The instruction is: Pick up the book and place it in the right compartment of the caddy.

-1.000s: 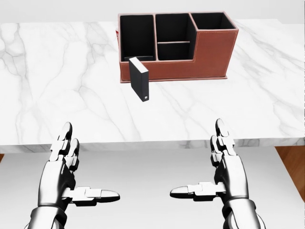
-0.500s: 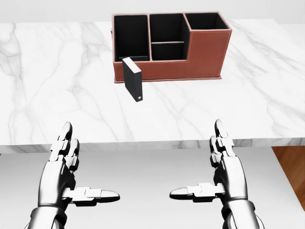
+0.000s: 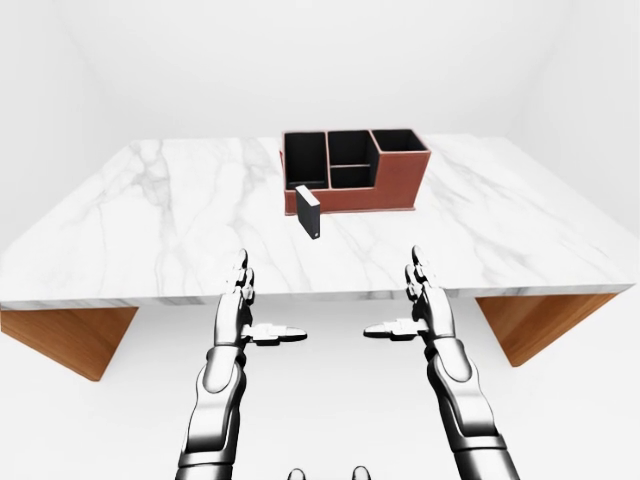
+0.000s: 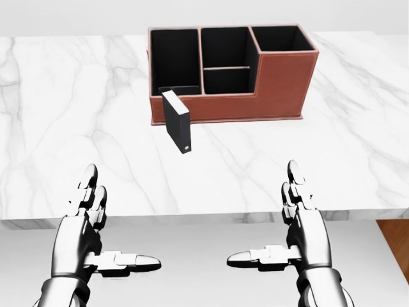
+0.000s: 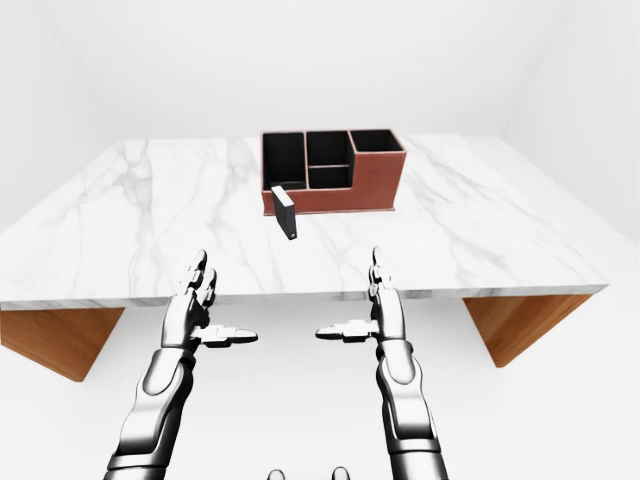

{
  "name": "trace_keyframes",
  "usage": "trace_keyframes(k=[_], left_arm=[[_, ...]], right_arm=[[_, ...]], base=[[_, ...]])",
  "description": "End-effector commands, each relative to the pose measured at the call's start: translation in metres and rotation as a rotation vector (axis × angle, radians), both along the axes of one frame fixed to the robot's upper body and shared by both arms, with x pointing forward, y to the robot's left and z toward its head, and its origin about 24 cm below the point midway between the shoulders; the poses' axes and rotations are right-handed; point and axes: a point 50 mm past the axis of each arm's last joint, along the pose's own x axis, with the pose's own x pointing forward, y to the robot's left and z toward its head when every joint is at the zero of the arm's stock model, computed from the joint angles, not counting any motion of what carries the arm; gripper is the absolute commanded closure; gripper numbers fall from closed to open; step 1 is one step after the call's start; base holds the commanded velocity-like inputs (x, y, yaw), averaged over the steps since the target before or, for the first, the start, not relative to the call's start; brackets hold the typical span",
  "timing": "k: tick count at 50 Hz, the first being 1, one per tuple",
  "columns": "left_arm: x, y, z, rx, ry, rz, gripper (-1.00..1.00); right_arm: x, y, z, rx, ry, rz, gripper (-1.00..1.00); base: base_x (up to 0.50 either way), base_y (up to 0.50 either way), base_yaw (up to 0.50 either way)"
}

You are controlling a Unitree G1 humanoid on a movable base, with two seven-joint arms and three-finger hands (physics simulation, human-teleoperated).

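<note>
A small black book [image 4: 177, 121] stands upright on the marble table [image 4: 77, 128], just below the left end of the caddy in the head view. The brown caddy [image 4: 255, 86] has black-lined compartments; its right compartment [image 4: 282, 38] is the tallest and shows nothing inside. My left hand [image 4: 105, 240] hangs open at the lower left, its fingers reaching past the table's near edge in the view. My right hand [image 4: 281, 236] is open at the lower right, its fingers also reaching past that edge. Neither touches the book.
The table rests on wooden supports [image 3: 60, 335] at both ends. White floor lies under my hands, and white walls stand behind the table.
The whole picture has shifted: the table, caddy and book appear lower and larger, so the camera has moved closer. My hands keep the same open pose.
</note>
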Motion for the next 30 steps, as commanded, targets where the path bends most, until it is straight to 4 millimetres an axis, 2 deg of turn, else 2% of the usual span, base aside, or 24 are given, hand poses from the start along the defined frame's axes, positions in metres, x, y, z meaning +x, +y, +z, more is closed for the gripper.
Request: trace_keyframes(k=[1,3,5,7,10,13,15,20,21,25,27,28,29,30], left_arm=[[0.0,0.0,0.0,0.0,0.0,-0.002,-1.0],[0.0,0.0,0.0,0.0,-0.001,-0.002,-1.0],[0.0,0.0,0.0,-0.001,-0.001,-0.002,-1.0],[0.0,-0.001,0.0,0.0,0.0,-0.002,-1.0],[0.0,-0.001,0.001,-0.001,-0.001,-0.003,-1.0],[0.0,-0.001,0.0,-0.001,-0.001,-0.003,-1.0],[0.001,0.0,0.0,-0.001,-0.001,-0.003,-1.0],[0.0,0.0,-0.001,-0.001,-0.002,-0.003,-1.0],[0.0,0.0,-0.001,-0.001,-0.003,-0.003,-1.0],[-0.002,-0.001,0.003,0.02,-0.017,-0.002,-1.0],[-0.003,-0.001,0.004,0.027,-0.027,0.001,-1.0],[-0.004,-0.001,0.007,0.025,-0.031,0.002,-1.0],[-0.009,0.002,0.028,0.047,-0.08,0.018,-1.0],[-0.01,0.003,0.036,0.052,-0.102,0.02,-1.0]], right_arm=[[0.001,0.0,0.005,-0.002,0.003,-0.002,-1.0],[0.001,0.0,0.009,-0.001,0.003,-0.002,-1.0],[0.001,0.0,-0.002,-0.002,0.004,-0.003,-1.0],[0.001,-0.001,0.003,-0.002,0.004,-0.003,-1.0],[0.001,-0.001,-0.002,-0.001,0.004,-0.003,-1.0],[0.001,0.0,0.01,-0.001,0.004,-0.003,-1.0],[0.002,-0.001,-0.002,-0.001,0.006,-0.003,-1.0],[0.001,-0.001,-0.004,0.0,0.005,-0.003,-1.0],[0.001,-0.001,0.005,-0.002,0.003,-0.004,-1.0],[-0.001,-0.001,0.013,-0.003,-0.008,0.002,-1.0],[-0.003,0.0,0.004,-0.015,-0.026,0.008,-1.0],[-0.004,0.001,0.004,-0.021,-0.036,0.015,-1.0],[-0.006,0.002,0.01,-0.028,-0.06,0.032,-1.0],[-0.005,0.001,0.013,-0.041,-0.071,0.029,-1.0]], base=[[0.32,0.0,0.0],[0.32,0.0,0.0],[0.32,0.0,0.0],[0.32,0.0,0.0],[0.32,0.0,0.0],[0.32,0.0,0.0],[0.32,0.0,0.0],[0.31,0.0,0.0],[0.3,0.0,0.0],[0.28,0.0,0.0],[0.28,0.0,0.0],[0.28,0.0,0.0],[0.27,0.0,0.0],[0.25,0.0,0.0]])
